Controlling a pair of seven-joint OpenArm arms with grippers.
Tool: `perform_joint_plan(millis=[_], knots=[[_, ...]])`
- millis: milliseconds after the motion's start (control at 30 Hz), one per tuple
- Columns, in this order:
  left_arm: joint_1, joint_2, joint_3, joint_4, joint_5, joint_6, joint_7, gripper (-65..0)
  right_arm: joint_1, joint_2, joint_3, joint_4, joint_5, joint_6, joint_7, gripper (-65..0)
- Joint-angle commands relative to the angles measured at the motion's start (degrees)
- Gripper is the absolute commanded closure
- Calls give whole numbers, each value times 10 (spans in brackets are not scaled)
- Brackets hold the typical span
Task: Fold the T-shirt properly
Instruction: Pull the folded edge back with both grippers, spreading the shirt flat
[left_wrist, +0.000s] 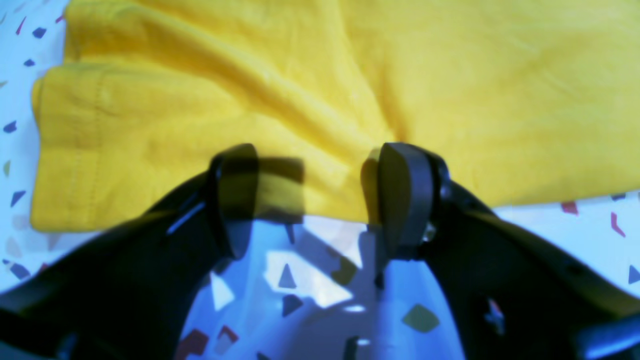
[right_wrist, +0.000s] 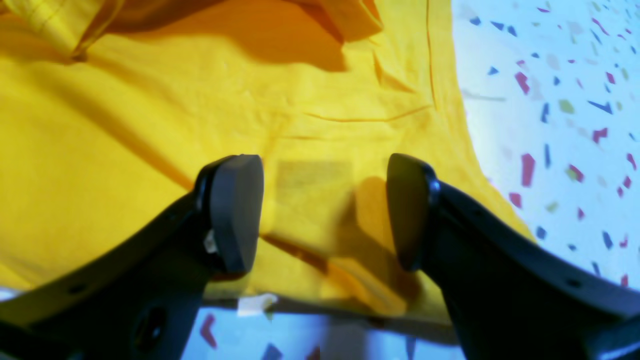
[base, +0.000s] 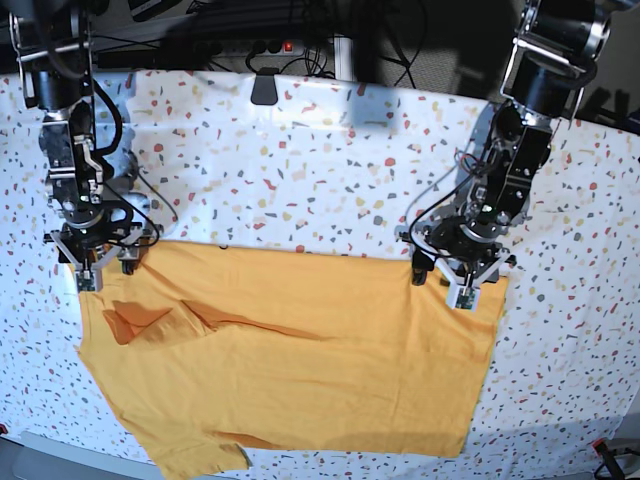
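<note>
The orange-yellow T-shirt (base: 300, 370) lies spread flat over the front half of the table, with a folded-over crease near its left side. My left gripper (base: 462, 290) is open at the shirt's far right corner. In the left wrist view its jaws (left_wrist: 320, 200) straddle the shirt's edge (left_wrist: 450, 75), with a hemmed sleeve (left_wrist: 75, 150) to the left. My right gripper (base: 92, 278) is open at the shirt's far left corner. In the right wrist view it (right_wrist: 322, 210) hovers over the cloth (right_wrist: 125, 125) just inside its edge. No black marks show on the shirt.
The table is covered by a white cloth with coloured flecks (base: 300, 170). A small black object (base: 265, 88) sits at the back edge, with cables behind it. The shirt's lower hem reaches close to the table's front edge (base: 330, 462).
</note>
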Motion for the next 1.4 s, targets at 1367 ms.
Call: perform_joint_plan(millis=[1367], knots=[[78, 1, 0, 267, 92, 75, 68, -371, -240, 33, 155, 165, -17, 5, -97, -391]])
